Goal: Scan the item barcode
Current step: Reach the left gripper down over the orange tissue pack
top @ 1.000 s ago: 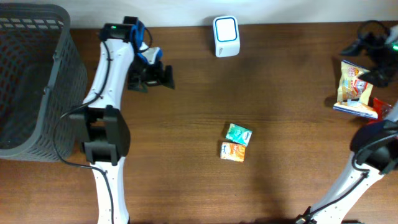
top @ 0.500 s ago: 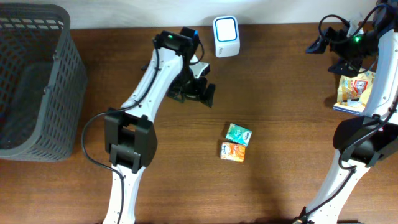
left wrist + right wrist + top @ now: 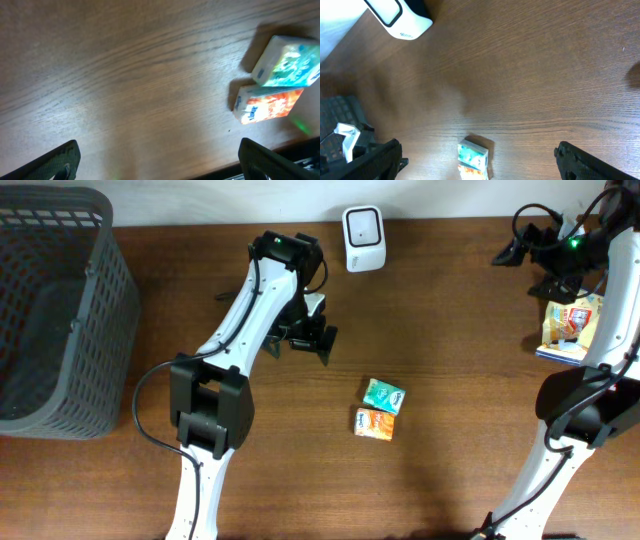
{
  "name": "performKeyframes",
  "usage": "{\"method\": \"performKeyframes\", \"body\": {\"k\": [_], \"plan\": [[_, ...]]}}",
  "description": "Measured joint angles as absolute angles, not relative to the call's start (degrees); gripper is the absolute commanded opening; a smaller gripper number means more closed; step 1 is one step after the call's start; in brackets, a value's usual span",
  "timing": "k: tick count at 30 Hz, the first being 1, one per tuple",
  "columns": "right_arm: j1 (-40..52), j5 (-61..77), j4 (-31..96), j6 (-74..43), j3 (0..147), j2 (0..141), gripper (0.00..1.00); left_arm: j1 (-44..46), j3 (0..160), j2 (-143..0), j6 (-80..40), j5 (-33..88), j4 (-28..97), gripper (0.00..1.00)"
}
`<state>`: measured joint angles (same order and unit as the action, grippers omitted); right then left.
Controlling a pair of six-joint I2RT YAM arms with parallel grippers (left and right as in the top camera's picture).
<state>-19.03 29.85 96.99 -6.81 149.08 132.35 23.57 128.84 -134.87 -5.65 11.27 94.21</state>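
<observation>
Two small packets lie side by side mid-table: a green one (image 3: 384, 395) and an orange one (image 3: 375, 424). The white barcode scanner (image 3: 362, 238) stands at the table's back edge. My left gripper (image 3: 316, 343) hovers open between scanner and packets, up and to the left of them. Its wrist view has the green packet (image 3: 290, 62) and orange packet (image 3: 267, 105) at the right, outside the open left gripper (image 3: 160, 165). At the back right, my right gripper (image 3: 522, 266) hangs open and high. In the open right gripper's wrist view are the green packet (image 3: 472, 155) and the scanner (image 3: 400, 17).
A dark grey mesh basket (image 3: 50, 310) fills the table's left end. A yellow snack bag (image 3: 570, 325) on a blue-edged item lies at the right edge, under the right arm. Bare wood surrounds the two packets.
The left arm swung from beside the basket to the middle of the table, then edged a little left and toward the front. The right arm shifted a little left at the back right corner and holds there.
</observation>
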Motion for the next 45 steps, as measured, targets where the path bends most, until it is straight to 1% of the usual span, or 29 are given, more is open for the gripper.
{"method": "performKeyframes", "body": {"k": [6, 12, 19, 26, 29, 35, 38, 42, 45], "plan": [[-19.0, 29.8, 97.0, -6.8, 149.1, 132.4, 0.99, 24.4, 123.9, -134.9, -5.7, 11.0, 94.3, 0.99], [-19.0, 29.8, 97.0, -6.8, 149.1, 132.3, 0.98, 25.8, 116.9, -134.9, -5.6, 11.5, 91.7, 0.99], [-19.0, 29.8, 97.0, -6.9, 149.1, 132.4, 0.98, 27.2, 113.3, -134.9, 2.1, 21.4, 91.3, 0.99], [-19.0, 29.8, 97.0, -6.8, 149.1, 132.4, 0.98, 28.8, 113.3, -134.6, 4.1, 24.4, 90.5, 0.99], [-19.0, 29.8, 97.0, -6.8, 149.1, 132.4, 0.98, 28.8, 113.2, -131.4, 4.1, 24.0, 88.8, 0.99], [-19.0, 29.8, 97.0, -6.8, 149.1, 132.3, 0.98, 28.9, 113.2, -115.8, 3.1, 22.5, 88.9, 0.99], [-19.0, 29.8, 97.0, -6.8, 149.1, 132.4, 0.98, 29.7, 113.0, -110.8, 1.3, 21.1, 88.7, 0.99], [-19.0, 29.8, 97.0, -6.8, 149.1, 132.3, 0.98, 33.8, 106.0, -108.6, -0.8, 20.1, 84.0, 0.99], [-19.0, 29.8, 97.0, -6.8, 149.1, 132.3, 0.98, 38.0, 95.8, -109.2, -2.1, 21.4, 75.4, 0.99]]}}
